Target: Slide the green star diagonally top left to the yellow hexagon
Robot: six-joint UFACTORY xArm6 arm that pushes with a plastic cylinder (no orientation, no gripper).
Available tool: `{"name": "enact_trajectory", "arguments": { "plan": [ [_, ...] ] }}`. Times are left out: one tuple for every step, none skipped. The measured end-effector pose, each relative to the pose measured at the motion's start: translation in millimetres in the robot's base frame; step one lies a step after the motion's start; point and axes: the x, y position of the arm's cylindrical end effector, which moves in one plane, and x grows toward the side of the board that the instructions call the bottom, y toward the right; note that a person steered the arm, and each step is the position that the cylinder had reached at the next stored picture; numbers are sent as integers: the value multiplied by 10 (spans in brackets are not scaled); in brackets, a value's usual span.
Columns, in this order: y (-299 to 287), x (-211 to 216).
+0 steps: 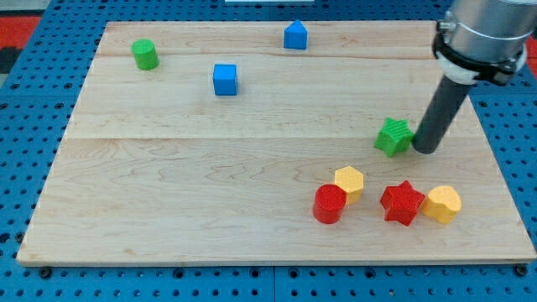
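My tip (425, 150) touches the green star (393, 137) on its right; no end effector fitted, nothing grasped. Star judged light, rigid, pivot-prone; push centrally.

Wooden desk (168, 193): green cylinder (145, 54), blue cube (225, 80), blue house-shaped block (295, 35), green star (393, 137), yellow hexagon, yellow heart, red cylinder (330, 204), red star (402, 202).

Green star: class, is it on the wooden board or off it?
On. The green star rests on the board, my tip at its right.

One raised view, probably angled downward.
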Motion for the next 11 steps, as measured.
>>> {"name": "enact_trajectory", "arguments": {
  "plan": [
    [-42,0],
    [119,0],
    [100,0],
    [-4,-65],
    [-110,-237],
    [-113,-236],
    [-288,-236],
    [-517,-243],
    [-710,-247],
    [-1026,-358],
    [-1362,-443]
  ]
}}
